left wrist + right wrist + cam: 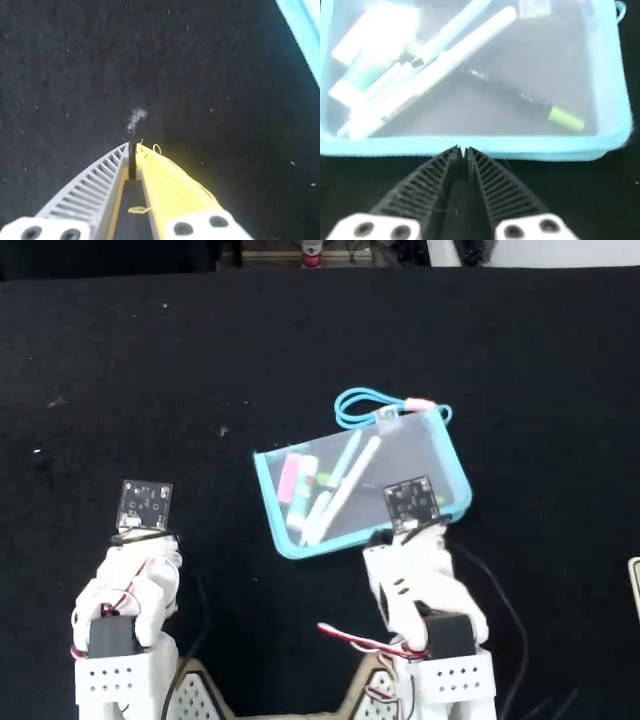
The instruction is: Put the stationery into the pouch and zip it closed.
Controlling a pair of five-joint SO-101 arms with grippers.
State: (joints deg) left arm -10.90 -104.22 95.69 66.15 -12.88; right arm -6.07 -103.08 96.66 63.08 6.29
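Observation:
A clear pouch with a light blue border lies flat on the black table, slightly right of centre. Several pens and markers lie inside it, also seen through its clear side in the right wrist view as pens. A blue cord loop sits at its far corner. My right gripper is shut and empty, its tips just at the pouch's blue near edge. My left gripper is shut and empty over bare table, left of the pouch; a strip of the pouch's edge shows in its view.
Black cloth covers the whole table. Both arm bases stand at the near edge, the left arm and the right arm. A pale object sits at the right edge. A cable trails beside the right arm.

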